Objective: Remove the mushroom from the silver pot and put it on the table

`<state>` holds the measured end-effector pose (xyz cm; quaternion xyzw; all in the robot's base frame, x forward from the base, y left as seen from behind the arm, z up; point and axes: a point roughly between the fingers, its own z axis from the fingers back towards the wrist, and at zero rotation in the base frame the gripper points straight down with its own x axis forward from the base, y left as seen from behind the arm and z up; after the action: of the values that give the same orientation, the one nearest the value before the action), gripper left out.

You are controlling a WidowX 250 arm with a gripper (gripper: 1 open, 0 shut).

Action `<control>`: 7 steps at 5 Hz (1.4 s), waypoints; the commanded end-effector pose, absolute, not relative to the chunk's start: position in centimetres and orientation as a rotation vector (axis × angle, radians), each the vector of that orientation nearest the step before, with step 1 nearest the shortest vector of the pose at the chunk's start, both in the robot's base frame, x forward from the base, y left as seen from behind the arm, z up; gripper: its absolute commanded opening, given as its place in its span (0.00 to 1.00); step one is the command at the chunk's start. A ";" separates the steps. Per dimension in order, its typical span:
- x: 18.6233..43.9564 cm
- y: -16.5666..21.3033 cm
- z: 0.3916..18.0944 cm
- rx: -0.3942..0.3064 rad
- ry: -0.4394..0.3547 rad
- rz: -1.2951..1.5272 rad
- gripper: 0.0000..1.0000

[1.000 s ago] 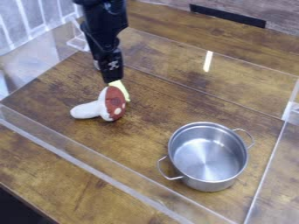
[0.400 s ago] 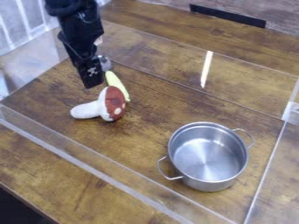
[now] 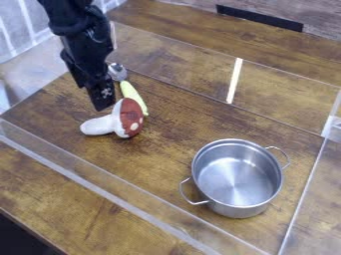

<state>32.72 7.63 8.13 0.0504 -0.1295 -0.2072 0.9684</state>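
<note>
The mushroom (image 3: 118,122) lies on its side on the table (image 3: 186,95), white stem pointing left and reddish-brown cap to the right. The silver pot (image 3: 240,176) stands empty toward the front right, well apart from it. My gripper (image 3: 103,96) hangs just above and to the left of the mushroom, its fingers open and nothing between them. A yellow piece (image 3: 130,91) shows right behind the mushroom cap.
Clear acrylic strips (image 3: 120,204) edge the work area at the front and on the right. A dark flat object (image 3: 260,15) lies at the far back edge. White bars stand at the far left.
The arm has moved to the left and downward, close to the mushroom. The mushroom and the pot have stayed where they were.
</note>
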 end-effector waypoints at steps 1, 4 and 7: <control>33.3 7.2 9.3 0.122 -0.292 -0.453 1.00; 35.1 7.0 10.8 0.147 -0.289 -0.382 1.00; 35.2 6.0 11.0 0.080 -0.310 -0.636 1.00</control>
<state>34.84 5.36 9.55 0.0271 -0.1327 -0.3179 0.9384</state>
